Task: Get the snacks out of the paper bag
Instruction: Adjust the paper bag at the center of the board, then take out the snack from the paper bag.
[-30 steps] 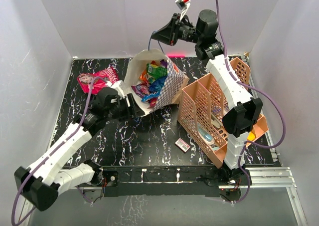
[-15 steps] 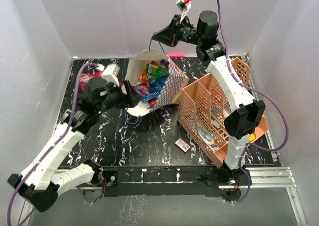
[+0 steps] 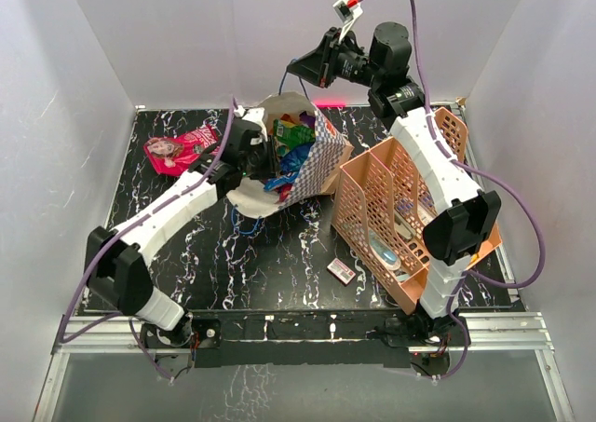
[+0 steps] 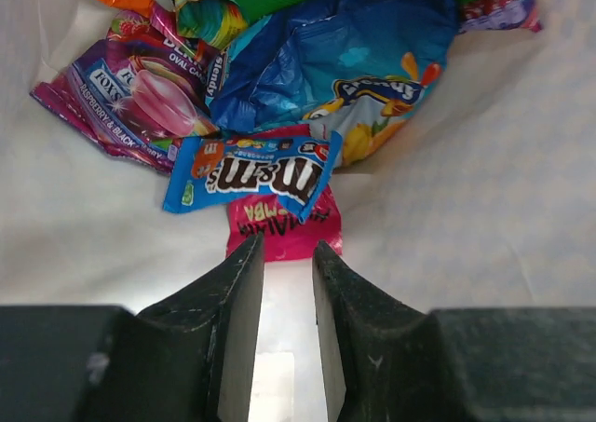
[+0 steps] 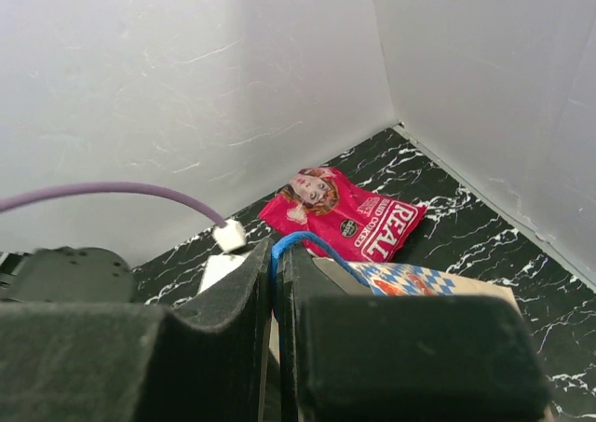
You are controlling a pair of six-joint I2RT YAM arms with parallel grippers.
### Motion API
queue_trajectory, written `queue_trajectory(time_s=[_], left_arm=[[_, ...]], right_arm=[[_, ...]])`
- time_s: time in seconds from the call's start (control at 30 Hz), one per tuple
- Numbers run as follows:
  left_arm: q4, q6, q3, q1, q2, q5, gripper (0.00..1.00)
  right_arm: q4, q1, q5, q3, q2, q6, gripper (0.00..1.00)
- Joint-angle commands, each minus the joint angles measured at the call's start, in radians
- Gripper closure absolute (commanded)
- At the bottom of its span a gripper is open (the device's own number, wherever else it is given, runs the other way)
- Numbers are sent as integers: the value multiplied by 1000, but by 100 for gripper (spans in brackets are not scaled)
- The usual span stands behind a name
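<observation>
The paper bag (image 3: 323,161), blue-and-white checkered, lies tilted at the back of the table with its mouth facing left. My right gripper (image 5: 277,247) is shut on its blue cord handle (image 5: 312,244), holding it up. My left gripper (image 4: 287,247) is inside the bag's white interior (image 4: 484,217). Its jaws stand narrowly apart with nothing between them, the tips just short of a pink packet (image 4: 284,233). Beyond it lie a blue M&M's pack (image 4: 251,172), a large blue chip bag (image 4: 345,63) and a purple pack (image 4: 121,91). A pink-red bag (image 3: 182,149) lies on the table left of the paper bag.
A peach perforated rack (image 3: 391,208) stands right of the bag, against my right arm. A small white-pink box (image 3: 341,270) lies on the black marbled table in front of the rack. White walls close in the back and both sides.
My left arm has swung from the bag's left side into its mouth. Its jaws widened, then narrowed. My right gripper has kept hold of the handle.
</observation>
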Motion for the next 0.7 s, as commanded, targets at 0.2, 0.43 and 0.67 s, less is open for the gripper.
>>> queue_trajectory(time_s=[0.2, 0.43, 0.67], left_arm=[[148, 91, 51, -64, 147, -133, 66], [134, 110, 101, -66, 267, -142, 43], [151, 154, 61, -66, 289, -160, 32]], right_arm=[[48, 40, 29, -6, -100, -13, 92], [31, 40, 45, 7, -105, -31, 92], [21, 40, 54, 6, -111, -37, 92]])
